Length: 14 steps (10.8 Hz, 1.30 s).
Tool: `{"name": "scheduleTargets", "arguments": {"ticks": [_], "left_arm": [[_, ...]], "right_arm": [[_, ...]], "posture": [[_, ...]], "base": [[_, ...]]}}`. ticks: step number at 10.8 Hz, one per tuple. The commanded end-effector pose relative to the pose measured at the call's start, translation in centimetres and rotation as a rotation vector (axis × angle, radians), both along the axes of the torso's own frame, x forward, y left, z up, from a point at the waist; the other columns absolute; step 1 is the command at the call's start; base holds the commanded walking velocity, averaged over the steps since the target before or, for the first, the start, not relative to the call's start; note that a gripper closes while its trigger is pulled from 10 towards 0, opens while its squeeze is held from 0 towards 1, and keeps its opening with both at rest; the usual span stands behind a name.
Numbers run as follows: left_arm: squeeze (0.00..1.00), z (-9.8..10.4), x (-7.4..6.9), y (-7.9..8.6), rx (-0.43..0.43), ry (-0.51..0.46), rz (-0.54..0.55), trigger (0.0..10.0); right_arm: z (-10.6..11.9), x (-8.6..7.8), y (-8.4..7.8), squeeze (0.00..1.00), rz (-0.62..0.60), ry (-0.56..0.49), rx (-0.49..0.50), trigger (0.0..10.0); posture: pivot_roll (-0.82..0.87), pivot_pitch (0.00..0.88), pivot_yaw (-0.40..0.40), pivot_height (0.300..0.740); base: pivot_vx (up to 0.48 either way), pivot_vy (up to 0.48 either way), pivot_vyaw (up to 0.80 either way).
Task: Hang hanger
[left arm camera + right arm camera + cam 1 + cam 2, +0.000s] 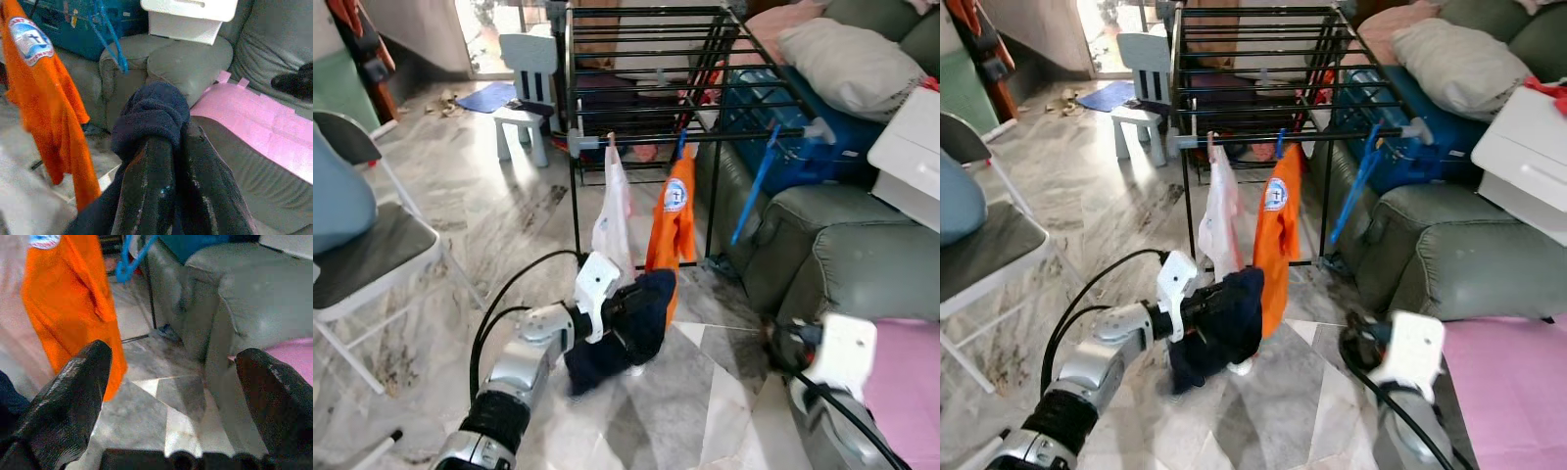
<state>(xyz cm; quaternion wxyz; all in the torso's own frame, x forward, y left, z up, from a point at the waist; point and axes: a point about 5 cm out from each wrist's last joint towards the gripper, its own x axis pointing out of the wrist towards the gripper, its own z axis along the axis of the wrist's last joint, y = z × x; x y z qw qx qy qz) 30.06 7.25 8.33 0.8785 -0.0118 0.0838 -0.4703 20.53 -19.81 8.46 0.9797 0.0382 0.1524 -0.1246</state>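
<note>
No hanger can be made out inside the bunched dark navy garment [626,328], near the lower centre of the left eye view. The left gripper [178,161] is clenched on that garment, both black fingers pressed into the cloth. At lower right, the right gripper [171,396] is spread wide and grasps nothing. The black metal drying rack [646,59] stands above, carrying an orange shirt [673,220], a pale pink garment [612,215] and a bare blue plastic hanger [754,186]. Bare marble floor [685,411] lies between the grippers, edged by a grey sofa [842,255].
</note>
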Motion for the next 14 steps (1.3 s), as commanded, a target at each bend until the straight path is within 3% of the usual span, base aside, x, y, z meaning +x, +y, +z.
{"name": "scheduleTargets", "arguments": {"ticks": [1,6,11,14], "left_arm": [[0.0,0.8,0.1,-0.1,-0.027,-0.023,0.006,10.0],[0.0,1.4,0.7,-0.9,-0.066,-0.025,0.014,10.0],[0.0,1.1,-0.1,-2.4,-0.08,-0.012,-0.036,10.0],[0.0,1.0,-0.2,-2.5,-0.076,0.0,-0.048,10.0]], "right_arm": [[0.6,0.0,-0.2,0.0,-0.02,-0.027,-0.009,10.0],[0.5,0.3,-0.2,0.0,-0.018,-0.032,-0.015,10.0],[0.5,0.3,-0.2,0.0,-0.017,-0.043,-0.017,10.0],[0.7,0.6,-0.4,0.0,-0.041,-0.052,-0.013,10.0]], "posture": [[-0.05,0.0,-0.019,0.74],[-0.05,0.0,-0.017,0.74],[-0.05,0.0,-0.016,0.74],[-0.05,0.0,-0.018,0.74]], "base": [[0.0,0.0,-0.46],[0.303,0.05,-0.11],[0.391,0.278,0.0],[0.409,0.0,-0.27]]}}
